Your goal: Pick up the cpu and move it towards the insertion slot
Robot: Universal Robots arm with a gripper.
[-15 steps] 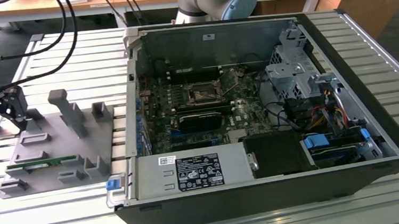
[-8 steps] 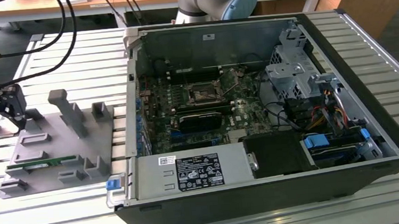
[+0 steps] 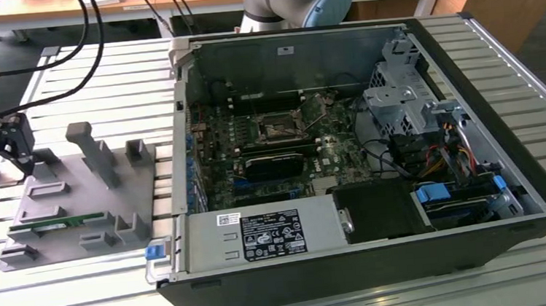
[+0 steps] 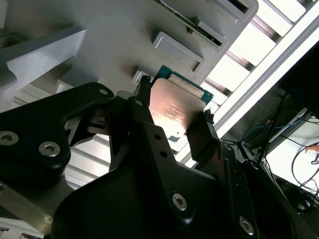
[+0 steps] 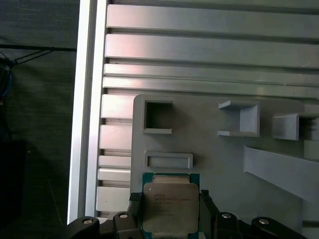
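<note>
1. counter (image 3: 91, 72): slatted aluminium, spread beneath the fingers (image 5: 206, 206) and carrying everything listed.
2. computer case (image 3: 360, 263): black, side open, motherboard exposed; well apart from the fingers, toward the exterior view's right.
3. plastic tray (image 3: 72, 205): grey, with raised blocks and square recesses; directly below the fingers.
4. memory stick (image 3: 50, 224): long, narrow, green; lying in a tray recess, apart from the fingers.
5. insertion slot (image 3: 279, 128): square socket, shiny metal frame, dark centre; on the motherboard inside the case, far from the fingers.
6. cpu (image 5: 168, 206): silvery top, thin green edge; clamped between the two black fingers by opposite sides, over the tray near its edge, beside a shallow rectangular recess.
</note>
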